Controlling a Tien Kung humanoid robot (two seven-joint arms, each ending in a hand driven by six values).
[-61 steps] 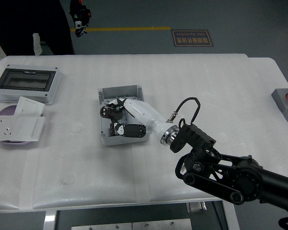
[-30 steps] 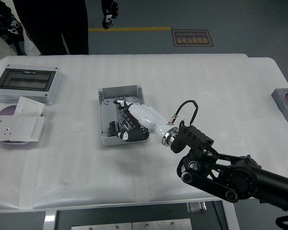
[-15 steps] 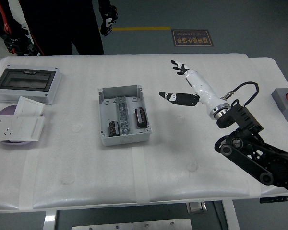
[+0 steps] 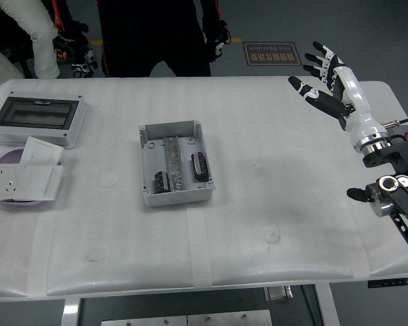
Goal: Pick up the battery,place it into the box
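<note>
Hovering well right of the box [image 4: 175,162], the right robot hand [image 4: 328,81] is sitting over the worktop [image 4: 258,224] far corner, fingers splayed, grasping nothing. Battery [image 4: 199,167] is lying inside the box, right compartment; a second dark part is sitting lower left in it. Person's hand [image 4: 218,39] is hanging beyond the far edge.
</note>
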